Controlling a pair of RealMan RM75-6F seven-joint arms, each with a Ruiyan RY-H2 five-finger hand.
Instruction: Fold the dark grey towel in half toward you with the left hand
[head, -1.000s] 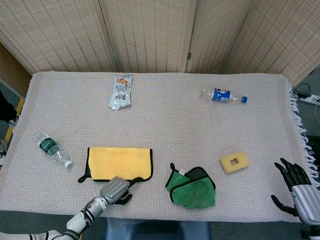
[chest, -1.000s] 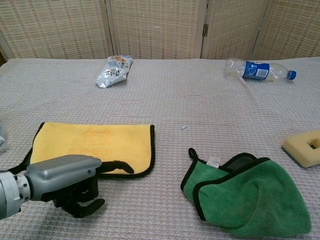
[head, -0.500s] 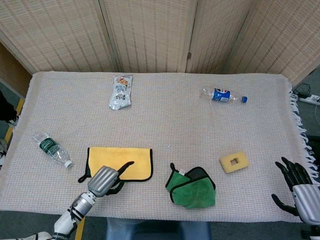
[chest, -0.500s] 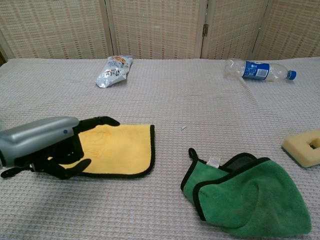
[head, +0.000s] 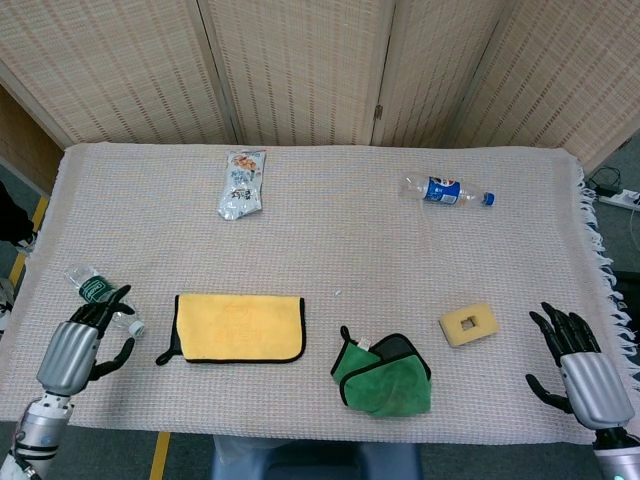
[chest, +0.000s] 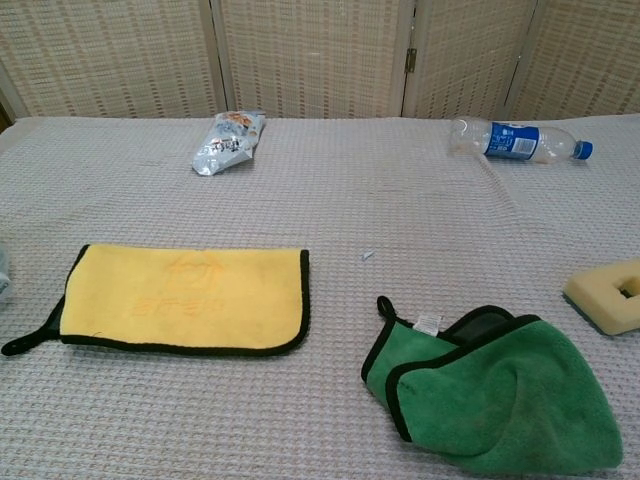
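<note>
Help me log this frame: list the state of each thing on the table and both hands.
Yellow towel with black trim: folded, flat.
Green towel with black trim: crumpled.
Blue-label plastic bottle: lying, capped.
Green-label plastic bottle: lying.
Silver snack bag: lying flat.
Yellow sponge block: flat.
Left hand: open, empty.
Right hand: open, empty.

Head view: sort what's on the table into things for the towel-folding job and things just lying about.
For the job: left hand, open; yellow towel with dark trim, which that hand touched a moment ago.
Lying about: green cloth, snack bag, blue-label bottle, green-label bottle, sponge block, idle right hand.
</note>
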